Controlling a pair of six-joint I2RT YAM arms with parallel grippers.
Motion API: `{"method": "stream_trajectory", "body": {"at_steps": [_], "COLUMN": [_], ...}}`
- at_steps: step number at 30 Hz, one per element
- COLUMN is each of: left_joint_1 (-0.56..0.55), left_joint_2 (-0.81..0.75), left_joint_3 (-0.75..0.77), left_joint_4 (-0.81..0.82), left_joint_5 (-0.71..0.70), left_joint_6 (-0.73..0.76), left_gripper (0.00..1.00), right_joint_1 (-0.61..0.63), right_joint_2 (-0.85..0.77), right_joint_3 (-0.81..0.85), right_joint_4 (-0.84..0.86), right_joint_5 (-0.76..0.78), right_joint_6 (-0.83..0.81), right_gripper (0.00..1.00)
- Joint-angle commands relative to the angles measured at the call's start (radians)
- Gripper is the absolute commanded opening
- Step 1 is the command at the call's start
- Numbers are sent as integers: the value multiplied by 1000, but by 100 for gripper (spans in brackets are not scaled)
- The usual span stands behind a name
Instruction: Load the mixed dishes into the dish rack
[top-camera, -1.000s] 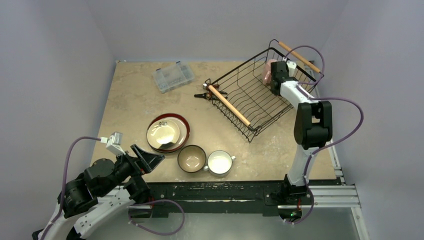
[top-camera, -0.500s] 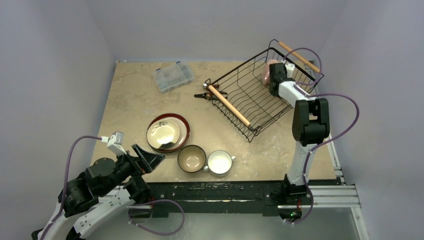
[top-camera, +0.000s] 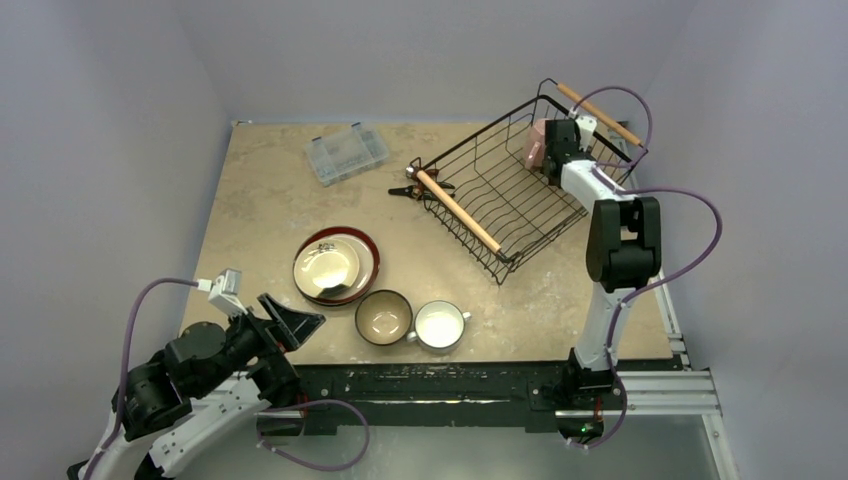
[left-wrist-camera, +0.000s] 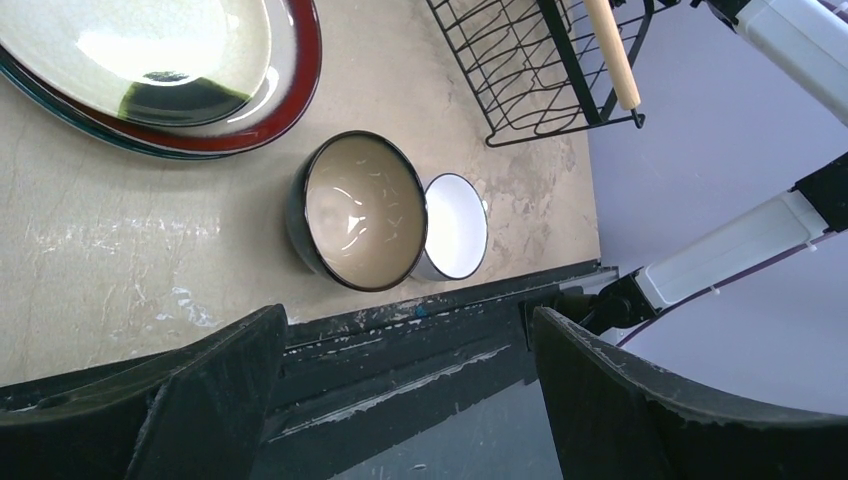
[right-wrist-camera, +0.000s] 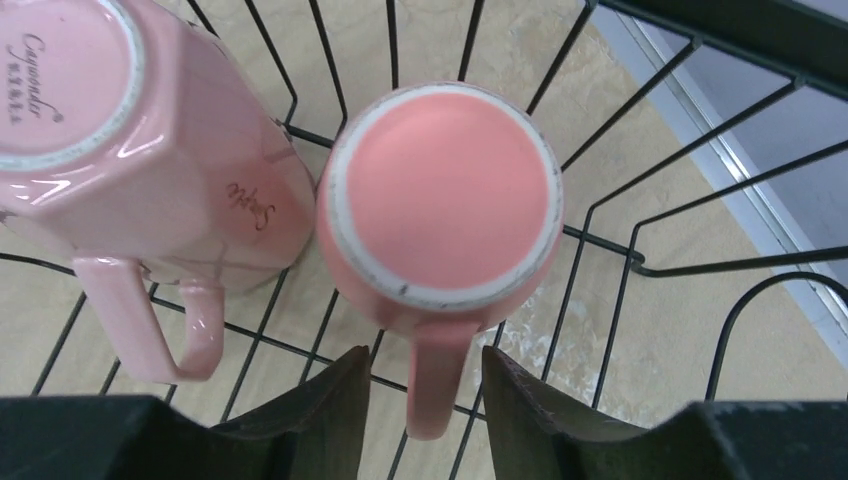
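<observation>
A: Where do the mugs sit?
B: Upturned, side by side, in the dish rack at the bench's far right corner. The right tool straddles the plain pink mug by its handle, jaws narrowly apart, gripping nothing.
A: The danger?
B: A skewed withdrawal may snag that handle and knock it into the lettered pink mug. The left tool gapes wide, empty, at the near left corner.

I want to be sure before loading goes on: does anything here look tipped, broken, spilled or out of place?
Nothing is broken or spilled. The pink mugs sit bottom up in the rack, which is normal for draining. The rack lies slanted on the table, and a small hand tool lies beside its corner.
</observation>
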Motion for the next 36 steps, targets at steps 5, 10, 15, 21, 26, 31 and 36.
{"method": "stream_trajectory", "body": {"at_steps": [5, 10, 15, 21, 26, 31, 36], "left_joint_1": [-3, -4, -4, -4, -4, -4, -4], "left_joint_2": [7, 33, 61, 106, 150, 214, 369], "left_joint_3": [26, 18, -10, -51, -76, -94, -27], "left_joint_4": [-4, -2, 27, 78, 98, 144, 104], "left_joint_5": [8, 15, 49, 112, 131, 152, 89], "left_joint_6": [-18, -23, -32, -47, -45, -10, 76], "left_gripper": [92, 92, 92, 92, 91, 89, 88], "right_joint_1": [6, 64, 262, 381, 381, 381, 386], "right_joint_2": [-98, -335, -652, -1045, -1277, -1358, -1321], "right_joint_3": [82, -48, -215, -523, -622, -671, -711], "right_joint_4": [-75, -93, -136, -142, -217, -218, -113], "right_joint_5": [-15, -70, -109, -311, -427, -611, -875], "right_joint_6": [4, 17, 4, 55, 117, 132, 188], "right_gripper": [57, 71, 80, 89, 95, 97, 97]}}
